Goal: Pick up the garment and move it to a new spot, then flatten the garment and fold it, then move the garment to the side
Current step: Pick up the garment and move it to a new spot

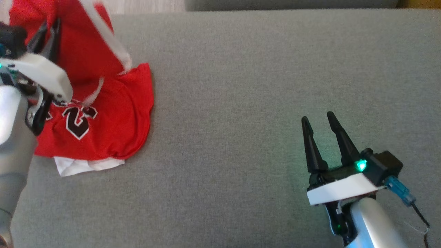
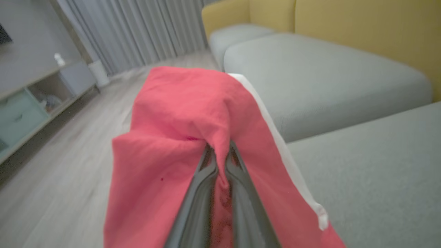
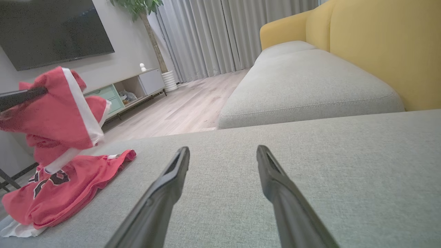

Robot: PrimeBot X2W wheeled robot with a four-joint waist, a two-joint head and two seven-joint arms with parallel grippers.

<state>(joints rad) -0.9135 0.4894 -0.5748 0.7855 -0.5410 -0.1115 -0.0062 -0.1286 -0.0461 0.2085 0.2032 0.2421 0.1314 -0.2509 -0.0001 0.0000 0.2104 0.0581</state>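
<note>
**Red garment [image 1: 103, 113] pinched in the left claw [image 1: 51, 29], right claw [image 1: 317, 117] open**

At the upper left of the head view, the left claw is closed on a fold of the garment. In the left wrist view its two dark fingers [image 2: 200, 193] stand almost together, a ridge of red cloth is squeezed between them, and more cloth hangs over both sides. This upper part of the garment is lifted off the surface, and its white trim [image 1: 103, 31] runs down at a slant from the top edge of the frame.

The lower part lies crumpled on the grey sofa cushion [image 1: 241, 86] at the left of the frame. A black number [image 1: 77, 120] with a white outline is facing up. A small piece of white fabric [image 1: 79, 167] comes out under the lower edge of the red cloth.

The right claw is at the lower right of the head view, well apart from the garment. Its jaws are spread wide and nothing is between them. In the right wrist view its fingers point across the bare grey cushion, and the garment is at the left edge of that frame.

Behind the cushion there are a yellow backrest [image 3: 379, 51], a wooden floor [image 3: 179, 110], grey curtains [image 3: 213, 34] and a dark television [image 3: 51, 31].
</note>
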